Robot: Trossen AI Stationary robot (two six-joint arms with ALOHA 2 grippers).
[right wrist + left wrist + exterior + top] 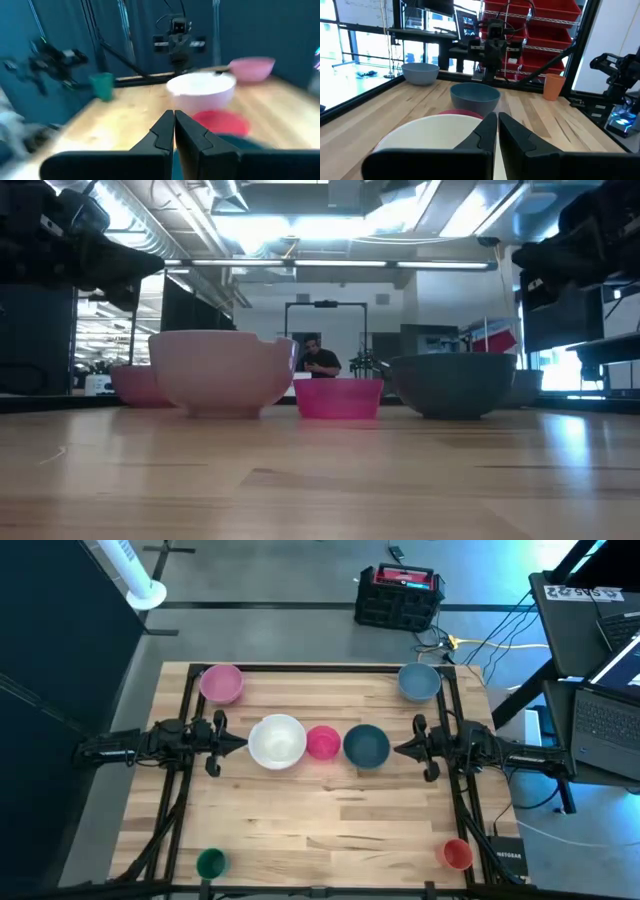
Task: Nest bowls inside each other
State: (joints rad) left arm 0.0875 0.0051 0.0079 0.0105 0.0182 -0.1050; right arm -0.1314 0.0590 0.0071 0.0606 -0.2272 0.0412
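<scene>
Three bowls stand upright in a row at the table's middle: a large white one point(277, 740), a magenta one point(322, 742) and a dark teal one point(366, 745). A pink bowl point(221, 683) sits at the far left, a grey-blue bowl point(419, 681) at the far right, a small green one point(210, 862) near left and a small orange-red one point(456, 854) near right. My left gripper point(243, 744) is shut, level, just left of the white bowl point(435, 132). My right gripper point(398, 749) is shut, level, just right of the teal bowl.
Black frame rails point(186, 710) run along the table's left, right and far sides. A black crate point(398, 595) sits on the floor beyond the far edge, and laptops point(605, 710) stand off the right side. Bare wood point(330, 815) lies between the row and the near edge.
</scene>
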